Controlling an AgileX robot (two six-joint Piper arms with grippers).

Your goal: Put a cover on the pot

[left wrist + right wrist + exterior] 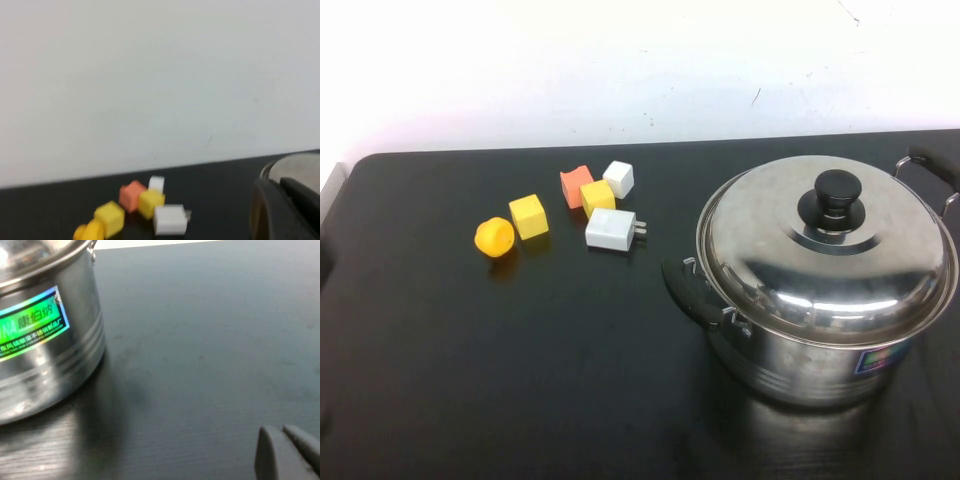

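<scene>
The shiny steel pot (820, 365) stands on the right of the black table, with black side handles and a pink-blue sticker (878, 360) on its wall. The domed steel lid (790, 250) with a black knob (837, 192) sits on the pot's rim. Neither arm shows in the high view. My left gripper (278, 187) is shut and empty, back from the pot's left side; the lid's edge (300, 167) shows behind it. My right gripper (281, 432) is shut and empty, low over the table beside the pot's wall (45, 370).
Small things lie left of the pot: a yellow ball (494, 237), a yellow cube (529, 216), an orange cube (576, 186), a second yellow cube (598, 197), a white cube (618, 179) and a white charger plug (611, 230). The black table (520, 380) meets a white wall behind.
</scene>
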